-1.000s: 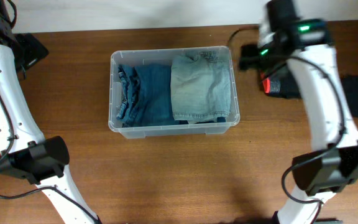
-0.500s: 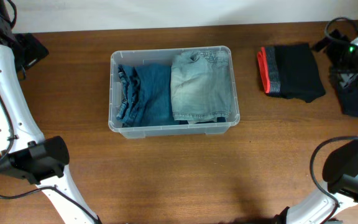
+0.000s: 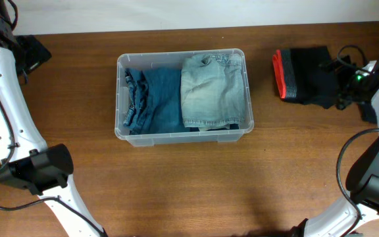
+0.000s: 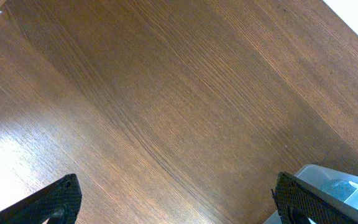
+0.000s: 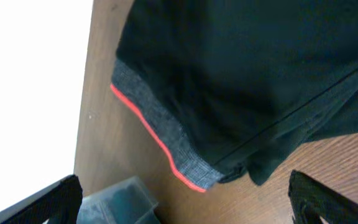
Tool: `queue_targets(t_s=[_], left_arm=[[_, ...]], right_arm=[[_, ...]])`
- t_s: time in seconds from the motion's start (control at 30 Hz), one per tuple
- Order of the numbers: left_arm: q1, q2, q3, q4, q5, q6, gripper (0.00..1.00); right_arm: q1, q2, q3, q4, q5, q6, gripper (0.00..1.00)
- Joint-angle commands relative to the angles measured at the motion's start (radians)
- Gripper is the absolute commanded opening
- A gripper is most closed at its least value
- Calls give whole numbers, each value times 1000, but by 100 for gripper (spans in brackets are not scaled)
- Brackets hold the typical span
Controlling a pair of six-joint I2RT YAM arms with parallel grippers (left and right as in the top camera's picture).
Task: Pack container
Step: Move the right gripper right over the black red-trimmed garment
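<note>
Overhead: container (image 3: pixel 183 136) sits left of centre, with dark jeans (image 3: pixel 153 99) and light jeans (image 3: pixel 212 92) already inside. My right gripper (image 3: pixel 342 84) hovers at the right edge of the black garment (image 3: pixel 304 76); half a second ago it was further right, off the cloth. Left wrist: left gripper (image 4: pixel 179 202) is spread wide over bare table (image 4: pixel 166 93), holding nothing. Right wrist: jaws wide open and empty, red-trimmed band ahead. Risk: pinching only the top layer, so the fold falls apart in transit.

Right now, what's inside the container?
Side by side in the container: a folded dark blue denim garment and a folded light faded denim garment. They cover the floor, so anything beneath them is hidden.
</note>
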Motion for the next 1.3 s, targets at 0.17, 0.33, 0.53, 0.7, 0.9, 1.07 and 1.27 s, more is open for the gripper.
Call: queue_targets(t_s=[0.17, 0.33, 0.53, 0.7, 0.9, 1.07, 1.27], left_arm=[[3, -16, -6, 0, -4, -5, 99], [3, -16, -6, 0, -4, -5, 99], [3, -16, -6, 0, -4, -5, 99], [3, -16, -6, 0, -4, -5, 99], [3, -16, -6, 0, -4, -5, 99], [3, -16, -6, 0, -4, -5, 99], [3, -16, -6, 0, -4, -5, 99]], right_arm=[[-5, 0, -120, 76, 2, 74, 99], [-5, 0, -152, 89, 3, 81, 99], [-5, 0, -211, 193, -3, 111, 98], [-5, 0, -246, 270, -5, 111, 98], [-4, 0, -256, 326, -5, 117, 98], [-3, 5, -256, 328, 0, 137, 99], [-3, 27, -259, 329, 3, 156, 98]])
